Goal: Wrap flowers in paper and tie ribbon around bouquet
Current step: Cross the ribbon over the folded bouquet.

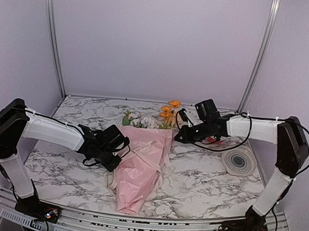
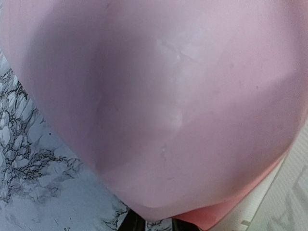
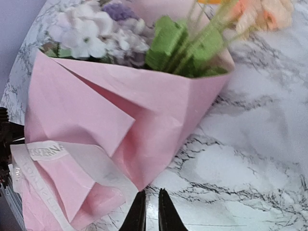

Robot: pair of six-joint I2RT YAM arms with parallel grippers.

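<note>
Pink crinkly paper, folded into a cone around the bunch of artificial flowers, looks held only by its own creases. The narrow cream ribbon with dark lettering lies slack across it, and I see no knot. The main risk, I judge, is that a tug on one ribbon end slides the band off the tapering cone or springs the overlapping flap open and spills the stems. A pull from one side could also drag the whole light bouquet across the smooth surface.

The bouquet lies flat at the middle of the white marble-patterned table. Its pointed end is toward the arm bases, with white, lilac, green and orange heads poking out of the far, wide mouth. The paper is soft and creased, and the ribbon is thin and floppy.

The left pincer sits against the cone's left flank. Its camera is filled with pink sheet, so I cannot tell how its fingers stand. The right pincer hovers just beside the cone's right edge, its fingers nearly together on nothing. A round grey ringed disc rests well apart, to the right.
</note>
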